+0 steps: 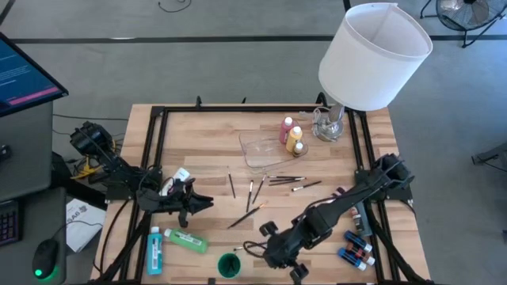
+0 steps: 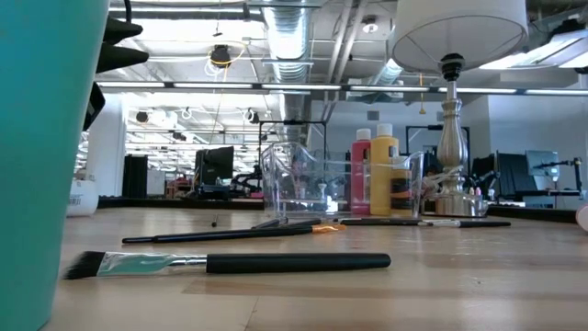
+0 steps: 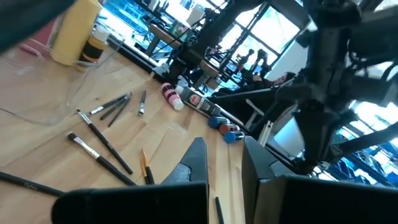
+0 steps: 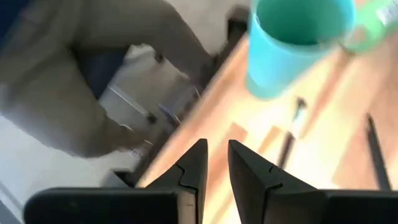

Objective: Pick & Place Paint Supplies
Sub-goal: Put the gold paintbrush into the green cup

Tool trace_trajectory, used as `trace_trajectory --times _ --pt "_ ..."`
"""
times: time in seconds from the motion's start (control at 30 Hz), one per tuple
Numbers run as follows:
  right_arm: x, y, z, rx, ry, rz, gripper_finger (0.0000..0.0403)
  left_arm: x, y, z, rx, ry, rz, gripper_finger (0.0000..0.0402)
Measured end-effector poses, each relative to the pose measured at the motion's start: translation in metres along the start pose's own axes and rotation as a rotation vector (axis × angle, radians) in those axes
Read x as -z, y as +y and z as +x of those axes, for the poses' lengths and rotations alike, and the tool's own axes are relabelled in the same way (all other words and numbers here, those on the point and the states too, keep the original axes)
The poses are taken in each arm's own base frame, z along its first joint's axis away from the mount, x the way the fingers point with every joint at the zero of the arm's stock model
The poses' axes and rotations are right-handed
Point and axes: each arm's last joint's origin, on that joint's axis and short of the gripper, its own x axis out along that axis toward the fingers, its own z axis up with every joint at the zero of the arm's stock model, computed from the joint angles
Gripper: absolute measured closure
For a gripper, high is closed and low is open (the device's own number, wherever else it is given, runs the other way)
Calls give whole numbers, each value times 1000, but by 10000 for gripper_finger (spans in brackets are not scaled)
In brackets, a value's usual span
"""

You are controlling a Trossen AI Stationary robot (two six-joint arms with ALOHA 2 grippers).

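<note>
right gripper (image 1: 297, 271): high over the front edge, fingers a narrow slit apart, nothing between them that I can see.
nearest brush (image 1: 253, 245): just beside that gripper, toward the cup; small, axis hard to read from above.
cup (image 1: 229, 265): teal, upright at the front edge, next to the right gripper; looks empty from above.
left gripper (image 1: 202, 203): closed, empty, hovering left of centre, pointing at the scattered brushes.
brushes (image 1: 287, 181): loose in mid-table, long axes mostly across the table.
green bottle (image 1: 186, 240): lying flat beside the blue bottle (image 1: 155, 251), front left.
tray (image 1: 265, 148): clear, seemingly empty; pink bottle (image 1: 286, 130) and yellow bottle (image 1: 295, 138) at its right edge, in or beside I cannot tell.
small bottles (image 1: 356, 249): lying by the right arm.
</note>
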Motion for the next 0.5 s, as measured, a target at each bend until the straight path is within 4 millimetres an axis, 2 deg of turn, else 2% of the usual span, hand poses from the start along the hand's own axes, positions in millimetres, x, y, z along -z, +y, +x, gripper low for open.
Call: trace_trajectory --times 0.1,0.23,0.37,0.5 --pt "12 -7 -5 29 -38 5 346 0 1 0 -22 -15 21 400" --pt "44 -20 -18 57 -149 24 346 -3 4 4 -64 -45 28 400" --pt "77 -33 -47 85 -403 78 346 -7 10 10 -106 -73 50 400" --pt "106 -40 -58 104 -614 94 346 -11 16 15 -140 -95 71 400"
